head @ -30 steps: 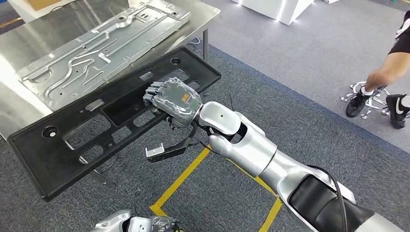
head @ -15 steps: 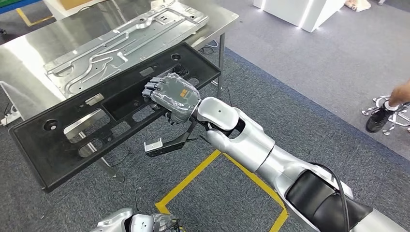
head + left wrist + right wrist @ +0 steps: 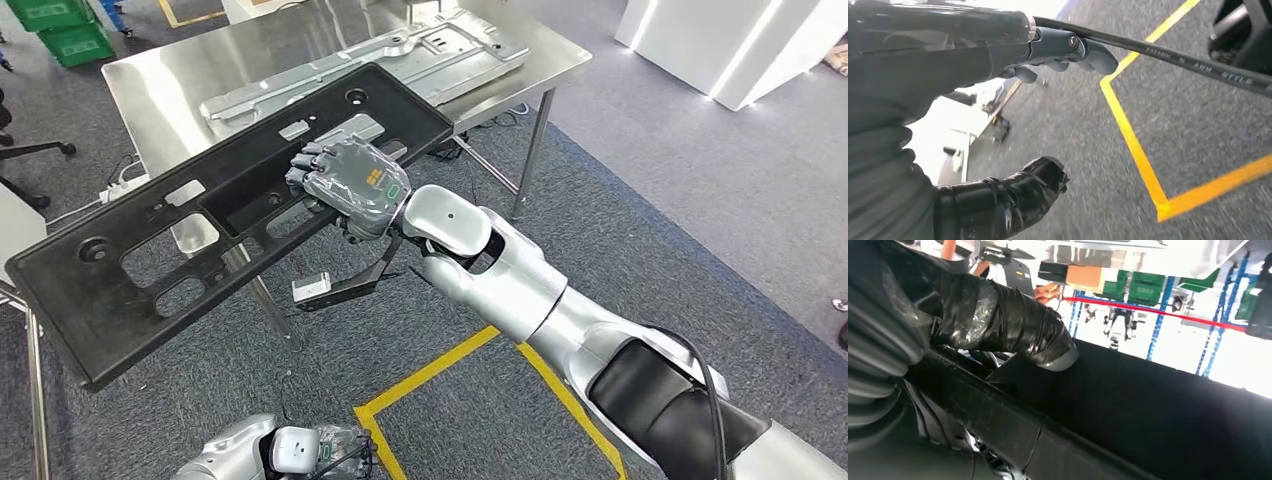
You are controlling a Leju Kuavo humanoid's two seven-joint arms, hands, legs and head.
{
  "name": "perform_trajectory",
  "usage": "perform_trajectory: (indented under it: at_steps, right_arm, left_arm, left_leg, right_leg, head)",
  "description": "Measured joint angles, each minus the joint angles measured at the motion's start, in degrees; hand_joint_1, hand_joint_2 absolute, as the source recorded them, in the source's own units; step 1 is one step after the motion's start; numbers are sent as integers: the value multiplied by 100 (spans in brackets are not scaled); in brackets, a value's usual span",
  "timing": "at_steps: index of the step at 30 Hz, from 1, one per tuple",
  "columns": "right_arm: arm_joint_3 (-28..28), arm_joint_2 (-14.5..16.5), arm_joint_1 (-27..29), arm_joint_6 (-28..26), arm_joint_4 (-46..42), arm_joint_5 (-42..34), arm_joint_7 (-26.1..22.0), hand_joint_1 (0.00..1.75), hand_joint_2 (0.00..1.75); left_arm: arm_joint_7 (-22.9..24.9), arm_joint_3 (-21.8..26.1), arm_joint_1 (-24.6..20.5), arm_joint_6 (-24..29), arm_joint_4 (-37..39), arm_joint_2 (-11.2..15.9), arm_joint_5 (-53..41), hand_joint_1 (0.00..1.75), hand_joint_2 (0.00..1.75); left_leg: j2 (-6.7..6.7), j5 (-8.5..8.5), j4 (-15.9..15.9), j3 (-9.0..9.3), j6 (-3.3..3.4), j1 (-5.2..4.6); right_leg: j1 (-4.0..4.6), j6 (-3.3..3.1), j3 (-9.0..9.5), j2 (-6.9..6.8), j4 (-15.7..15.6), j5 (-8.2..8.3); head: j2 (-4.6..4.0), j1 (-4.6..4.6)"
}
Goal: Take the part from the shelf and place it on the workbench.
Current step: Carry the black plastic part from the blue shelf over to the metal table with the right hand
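The part is a long black plastic panel [image 3: 150, 270] with several cut-outs, held level and slanting across the left of the head view. My right hand [image 3: 345, 188] grips its near long edge towards the far end, fingers curled over the top. In the right wrist view the thumb [image 3: 1013, 325] presses against the panel's dark underside [image 3: 1158, 410]. The panel's far end overlaps the front edge of the steel workbench [image 3: 150, 90]. My left hand [image 3: 300, 450] hangs well above the floor, its fingers [image 3: 1063, 47] apart and holding nothing.
A large pressed metal plate [image 3: 400, 55] lies on the workbench. Green crates [image 3: 60, 30] stand at the far left. Yellow floor tape [image 3: 440, 370] marks a square on the grey carpet. A white cabinet [image 3: 740, 40] stands at the far right.
The whole picture has shifted as the camera moved: the workbench now lies further right and more of it shows. The right hand still holds the panel the same way.
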Motion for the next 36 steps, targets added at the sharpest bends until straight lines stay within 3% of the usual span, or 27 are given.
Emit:
perform_trajectory:
  at_steps: [2, 4, 7, 9, 11, 13, 14, 15, 16, 18, 19, 20, 23, 25, 28, 29, 30, 33, 34, 36]
  right_arm:
    - [2, -1, -47, -17, 18, 61, 33, 175, 175]
    - [4, 5, -98, -45, 34, 98, 56, 175, 175]
    - [7, 15, -126, -68, 68, 133, 73, 175, 175]
    - [7, 23, -148, -72, 85, 146, 75, 175, 175]
    - [7, 29, -170, -74, 98, 163, 74, 175, 175]
    - [9, 29, -177, -74, 126, 197, 74, 175, 175]
    - [11, 29, -178, -74, 146, 215, 78, 175, 175]
    - [13, 29, -180, -76, 166, 242, 106, 175, 175]
    - [15, 25, -185, -80, 184, 287, 178, 175, 175]
    - [16, -31, -200, -106, 222, 420, 458, 175, 175]
    - [16, -102, -204, -137, 244, 486, 624, 175, 175]
    - [13, -226, -198, -172, 266, 533, 761, 175, 175]
    - [-95, -842, -68, -248, 250, 569, 863, 175, 175]
    - [-315, -1298, 59, -267, 193, 574, 785, 175, 175]
    - [-677, -1756, 229, -184, 172, 667, 735, 175, 175]
    - [-753, -1827, 299, -140, 164, 707, 732, 175, 175]
    - [-802, -1869, 361, -103, 150, 743, 726, 175, 175]
    - [-864, -1931, 476, -47, 79, 814, 708, 175, 175]
    - [-883, -1949, 493, -41, 56, 827, 711, 175, 175]
    - [-924, -1973, 532, -28, 24, 846, 725, 175, 175]
  left_arm:
    - [0, 0, -5, -19, 3, -10, -3, 0, 175]
    - [-3, 0, -13, -20, 5, -18, 3, 0, 175]
    - [-19, 0, -12, -16, 8, -15, 22, 0, 175]
    - [-38, 0, -16, -16, 13, -11, 45, 0, 175]
    - [-43, 0, -26, -13, 15, -11, 62, 0, 175]
    - [-33, 0, -19, 2, 15, -12, 64, 0, 175]
    - [-23, 0, -16, 13, 15, -12, 64, 0, 175]
    - [-15, 1, -13, 37, 16, -10, 78, 0, 175]
    - [-7, 2, -9, 85, 16, 3, 120, 0, 175]
    - [29, 11, 34, 285, 20, 124, 338, 0, 175]
    - [89, 26, 103, 441, 19, 256, 561, 0, 175]
    - [197, 65, 249, 619, 13, 458, 925, 0, 175]
    - [519, 643, 1250, 1241, -11, 1580, 2800, 0, 175]
    - [509, 1387, 2122, 1630, 42, 2410, 3834, 0, 175]
    - [657, 2120, 2908, 1735, 183, 3059, 4368, 0, 175]
    - [752, 2274, 3014, 1676, 192, 3120, 4442, 0, 175]
    - [844, 2421, 3082, 1603, 189, 3145, 4498, 0, 175]
    - [1032, 2814, 3194, 1445, 140, 3177, 4628, 0, 175]
    - [1064, 2918, 3215, 1421, 123, 3197, 4662, 0, 175]
    - [1104, 3081, 3258, 1393, 106, 3258, 4716, 0, 175]
  left_leg:
    - [-81, -61, 140, -72, -57, 13]
    - [-121, -118, 302, -167, -123, 4]
    - [-125, -134, 362, -233, -173, -2]
    - [-25, -274, 531, -307, -225, 3]
    - [121, -609, 1105, -547, -289, 18]
    - [187, -889, 1791, -839, -309, 33]
    - [196, -905, 1934, -894, -291, 31]
    - [197, -813, 1847, -835, -244, 18]
    - [196, -638, 1540, -663, -160, -14]
    - [223, -336, 732, -219, 111, -123]
    - [246, -259, 432, -61, 215, -175]
    - [269, -244, 265, 19, 279, -213]
    - [312, -168, -73, 275, 297, -202]
    - [361, -77, -327, 487, 310, -131]
    - [365, -64, -334, 455, 272, -107]
    - [335, -85, -282, 416, 242, -100]
    - [302, -115, -211, 371, 198, -78]
    - [216, -280, 160, 178, -21, 25]
    - [188, -338, 301, 96, -88, 41]
    - [148, -396, 454, -5, -165, 40]
  right_leg:
    - [-19, 13, 368, 17, -683, 281]
    - [-22, 7, 582, 53, -1100, 385]
    - [3, -60, 572, 52, -1106, 391]
    - [-14, -119, 569, 29, -1125, 418]
    - [-21, -160, 569, 2, -1147, 438]
    - [1, -173, 568, -34, -1156, 445]
    - [18, -174, 568, -50, -1156, 446]
    - [45, -176, 572, -62, -1158, 447]
    - [79, -180, 583, -69, -1167, 449]
    - [123, -188, 616, -88, -1213, 466]
    - [120, -178, 632, -103, -1246, 483]
    - [101, -165, 649, -118, -1283, 501]
    - [101, -131, 808, -101, -1455, 534]
    - [124, -104, 801, -53, -1286, 348]
    - [33, -11, 337, -26, -303, -177]
    - [2, 29, 227, -24, -83, -238]
    - [-26, 73, 211, -22, -48, -197]
    - [-85, 209, 594, 6, -802, 175]
    - [-83, 187, 678, 30, -970, 218]
    - [-44, 67, 659, 66, -965, 183]
  head:
    - [0, 2]
    - [0, -3]
    - [0, -4]
    - [0, -9]
    - [0, -15]
    - [0, -15]
    - [0, -14]
    - [0, -15]
    - [0, -15]
    - [0, 2]
    - [0, 11]
    - [0, 23]
    - [0, 31]
    - [1, 31]
    - [1, 42]
    - [0, 46]
    - [0, 47]
    - [0, 55]
    - [1, 57]
    - [1, 63]
